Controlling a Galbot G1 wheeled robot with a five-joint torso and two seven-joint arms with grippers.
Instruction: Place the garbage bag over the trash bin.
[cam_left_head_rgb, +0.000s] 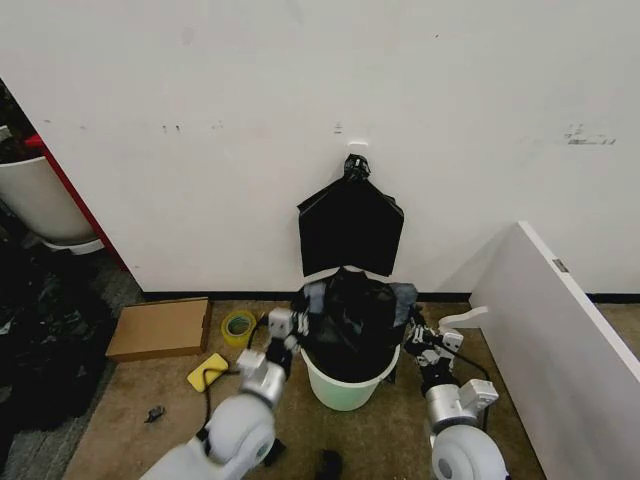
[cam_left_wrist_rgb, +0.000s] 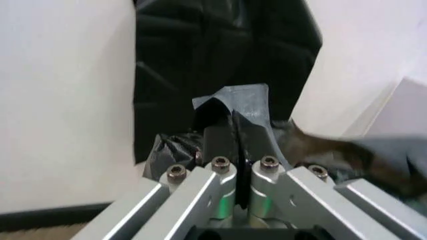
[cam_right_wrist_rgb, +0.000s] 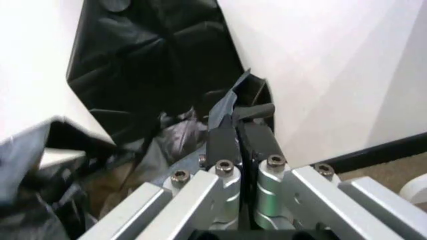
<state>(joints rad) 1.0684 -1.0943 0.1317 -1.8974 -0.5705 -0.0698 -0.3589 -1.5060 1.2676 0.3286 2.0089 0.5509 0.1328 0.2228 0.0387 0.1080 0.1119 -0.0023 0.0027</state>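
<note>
The cream-white trash bin (cam_left_head_rgb: 345, 385) stands on the brown floor by the wall. The glossy black garbage bag (cam_left_head_rgb: 352, 312) is held up between my grippers over the bin. My left gripper (cam_left_head_rgb: 300, 322) is at the bag's left edge, shut on a fold of the garbage bag (cam_left_wrist_rgb: 230, 107). My right gripper (cam_left_head_rgb: 414, 330) is at the bag's right edge, shut on another fold of the garbage bag (cam_right_wrist_rgb: 227, 107). Both arms reach in from below, one on each side of the bin.
A flat black bundle (cam_left_head_rgb: 350, 225) hangs from a wall hook above the bin. A yellow tape roll (cam_left_head_rgb: 238, 326), a cardboard box (cam_left_head_rgb: 160, 328) and a yellow sponge (cam_left_head_rgb: 207, 372) lie to the left. A white panel (cam_left_head_rgb: 560, 330) slants at the right. A white tub (cam_left_head_rgb: 40, 200) stands far left.
</note>
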